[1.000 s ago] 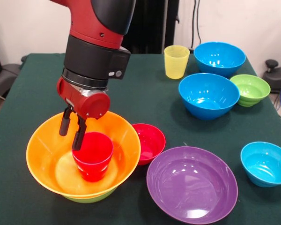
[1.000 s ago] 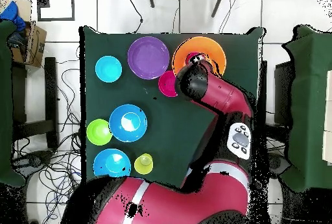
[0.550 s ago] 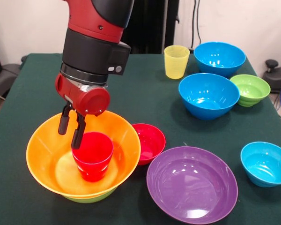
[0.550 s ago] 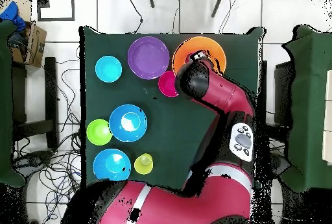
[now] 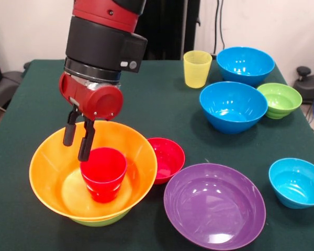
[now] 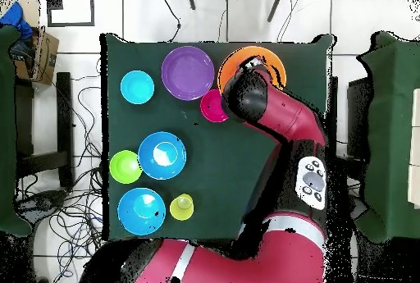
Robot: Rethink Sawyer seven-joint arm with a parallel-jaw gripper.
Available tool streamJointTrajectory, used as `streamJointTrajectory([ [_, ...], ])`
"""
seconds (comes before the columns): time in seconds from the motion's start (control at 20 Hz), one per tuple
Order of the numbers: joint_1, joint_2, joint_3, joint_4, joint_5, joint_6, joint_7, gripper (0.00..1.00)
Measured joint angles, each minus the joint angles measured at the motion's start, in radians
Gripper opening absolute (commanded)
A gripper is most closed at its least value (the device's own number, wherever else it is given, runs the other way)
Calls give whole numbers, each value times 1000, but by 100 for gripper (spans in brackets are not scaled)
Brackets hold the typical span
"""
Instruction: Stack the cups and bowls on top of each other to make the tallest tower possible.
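The tower stands near the front left of the table: a large orange bowl (image 5: 57,172) nested on a lime-green bowl (image 5: 102,220), with a red cup (image 5: 103,175) upright inside it. My gripper (image 5: 77,149) hangs open just above the cup's left rim, holding nothing. A small red bowl (image 5: 167,157) touches the orange bowl's right side, and a large purple bowl (image 5: 214,205) sits further right. In the overhead view the arm covers most of the orange bowl (image 6: 275,60).
A yellow cup (image 5: 197,68), two medium blue bowls (image 5: 246,64) (image 5: 232,105) and a ribbed green bowl (image 5: 280,99) stand at the back right. A small blue bowl (image 5: 296,182) sits by the right edge.
The gripper has risen slightly and drifted left, clear of the red cup, which stays in the orange bowl.
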Motion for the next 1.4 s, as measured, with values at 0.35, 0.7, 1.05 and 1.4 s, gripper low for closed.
streamJointTrajectory([
  [0.35, -4, -25, 15, 0, 0, 50, 0, 100],
  [0.7, 20, -18, 18, -14, 0, 101, 0, 100],
  [1.05, 60, -17, 18, -25, 0, 189, 0, 100],
  [1.4, 101, -19, 16, -42, 5, 286, 0, 100],
])
